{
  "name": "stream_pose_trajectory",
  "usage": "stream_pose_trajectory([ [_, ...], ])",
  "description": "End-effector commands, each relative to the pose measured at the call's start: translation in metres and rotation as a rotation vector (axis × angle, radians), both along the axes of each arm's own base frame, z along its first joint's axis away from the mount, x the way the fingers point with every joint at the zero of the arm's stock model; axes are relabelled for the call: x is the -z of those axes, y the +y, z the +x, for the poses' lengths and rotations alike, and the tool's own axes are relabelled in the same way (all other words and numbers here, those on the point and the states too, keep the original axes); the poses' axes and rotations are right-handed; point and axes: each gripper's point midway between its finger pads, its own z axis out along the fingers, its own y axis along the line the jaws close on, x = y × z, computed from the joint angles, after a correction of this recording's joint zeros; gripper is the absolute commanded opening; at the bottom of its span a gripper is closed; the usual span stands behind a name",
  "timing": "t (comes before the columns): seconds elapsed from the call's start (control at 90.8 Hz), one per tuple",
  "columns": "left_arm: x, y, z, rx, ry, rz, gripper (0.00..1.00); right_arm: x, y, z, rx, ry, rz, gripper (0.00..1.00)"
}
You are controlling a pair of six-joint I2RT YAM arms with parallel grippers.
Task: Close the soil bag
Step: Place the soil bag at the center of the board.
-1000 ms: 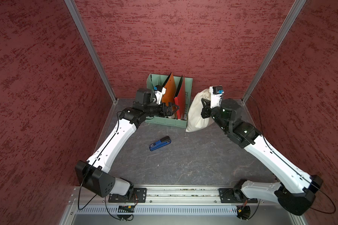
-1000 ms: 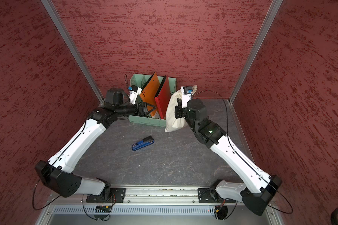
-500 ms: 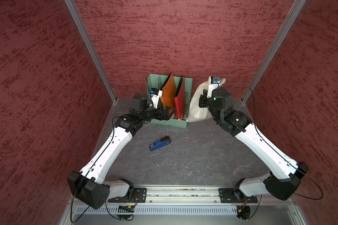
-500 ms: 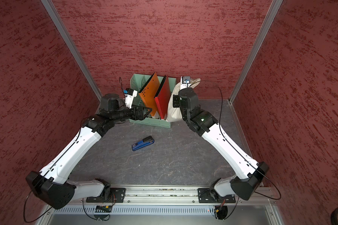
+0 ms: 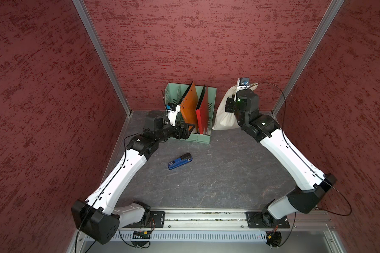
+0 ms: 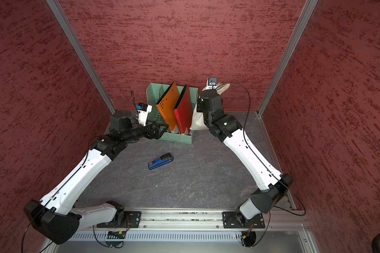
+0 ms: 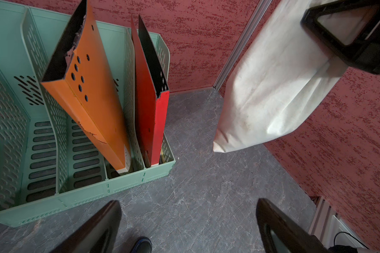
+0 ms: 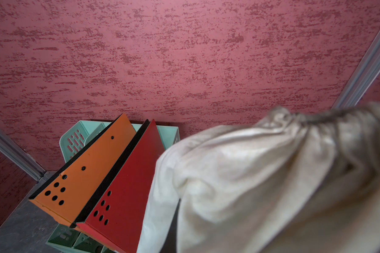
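Observation:
The soil bag (image 5: 223, 116) (image 6: 196, 121), a cream cloth sack, is at the back right beside the green file rack. My right gripper (image 5: 229, 106) (image 6: 199, 105) is shut on its upper part. In the left wrist view the soil bag (image 7: 272, 87) hangs from the right gripper (image 7: 349, 43), its lower corner close above the floor. The right wrist view shows the bag's cloth and gathered neck (image 8: 303, 124); the fingers are hidden there. My left gripper (image 5: 190, 129) (image 6: 162, 129) (image 7: 188, 203) stands wide open and empty, high in front of the rack.
The green file rack (image 5: 203, 137) (image 6: 181, 138) (image 7: 9, 114) holds an orange folder (image 5: 190, 105) and a red folder (image 5: 203, 111). A blue stapler (image 5: 180, 161) (image 6: 160, 161) lies mid-floor. Red walls close in on three sides.
My right arm has risen and moved toward the back wall, drawing the soil bag up with it. The left arm has shifted slightly, its gripper still open by the rack.

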Motion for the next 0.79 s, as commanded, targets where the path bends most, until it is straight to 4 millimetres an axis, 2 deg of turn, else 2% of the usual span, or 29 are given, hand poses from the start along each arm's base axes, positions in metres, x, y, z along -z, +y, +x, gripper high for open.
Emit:
stream_pose_trajectory([
  [0.0, -0.007, 0.001, -0.002, 0.003, -0.053, 0.009, 1.0, -0.038, -0.021, -0.002, 0.064, -0.094, 0.099, 0.0],
  [0.573, 0.001, -0.001, -0.003, 0.025, -0.057, 0.041, 1.0, -0.021, -0.066, 0.026, 0.179, -0.063, 0.13, 0.0],
  [0.782, 0.001, -0.002, -0.003, 0.028, -0.054, 0.037, 1.0, -0.013, -0.075, 0.034, 0.21, -0.052, 0.133, 0.0],
])
